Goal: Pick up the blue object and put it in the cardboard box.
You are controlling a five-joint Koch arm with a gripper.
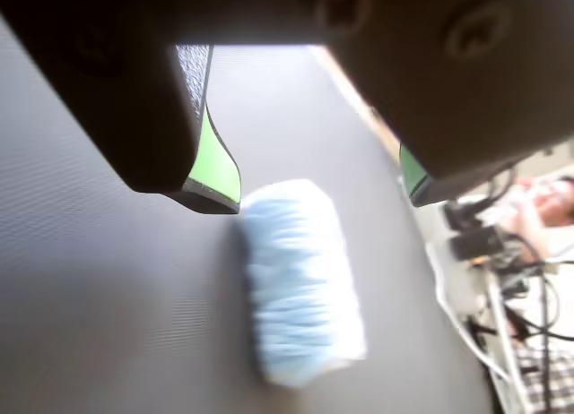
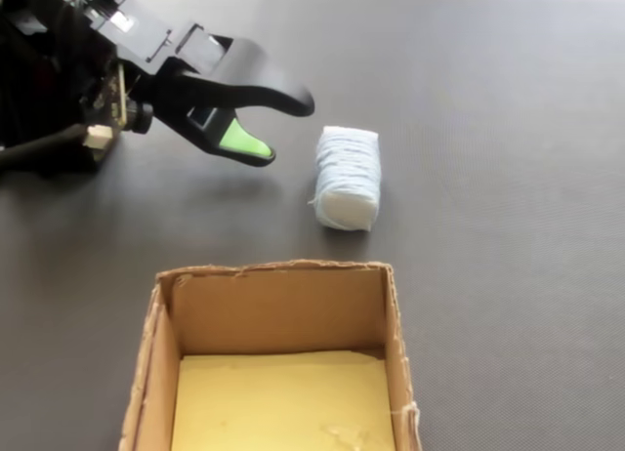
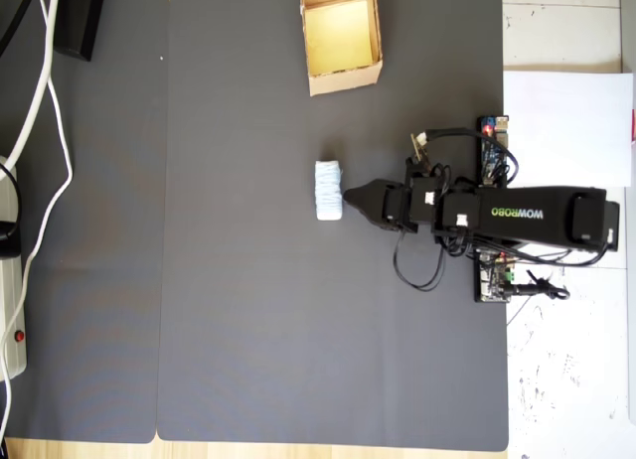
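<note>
Two black jaws with green pads stand apart in the wrist view, so the gripper (image 1: pixel 318 199) is open and holds nothing. Below and between them lies the blue object (image 1: pixel 300 284), a pale ribbed bundle flat on the grey mat (image 1: pixel 108 306). In the fixed view the gripper (image 2: pixel 283 129) reaches in from the left, its tips just beside the blue object (image 2: pixel 348 178) but apart from it — a strip of mat shows between them. The cardboard box (image 2: pixel 278 305) sits near the lower edge of that view, its yellowish floor bare. From overhead, the box (image 3: pixel 343 79) rests at the mat's top edge, well apart from the bundle (image 3: pixel 328 190), which lies mid-mat just left of the gripper (image 3: pixel 350 195).
</note>
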